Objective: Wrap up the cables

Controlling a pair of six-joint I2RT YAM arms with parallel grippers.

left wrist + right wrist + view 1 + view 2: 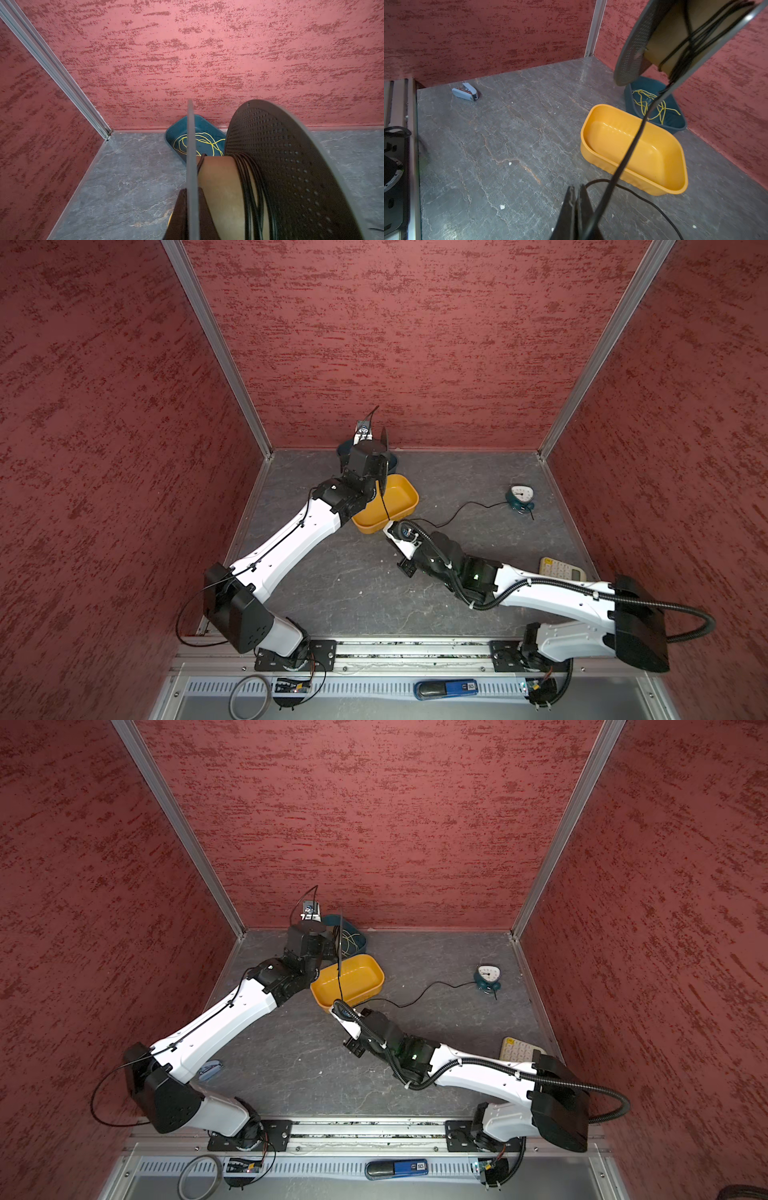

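Observation:
My left gripper (pixel 192 190) is shut on the thin flange of a black spool (pixel 291 166) with a brown core, holding it raised over the yellow tray (pixel 401 497). The cable (pixel 252 187), a thin black cord, is wound a few turns round the core. From the spool it runs taut down to my right gripper (pixel 576 188), which is shut on the cable. In both top views that gripper (pixel 405 568) hangs low near the tray's near corner. The rest of the cable (pixel 457 510) trails across the floor to a small clock (pixel 519 495).
A teal bin (pixel 675 122) holding yellow wire stands against the back wall behind the tray. A stapler (pixel 465 94) lies at the front left. Under the right arm, at the right, sits a calculator (pixel 561 570). Red walls close three sides.

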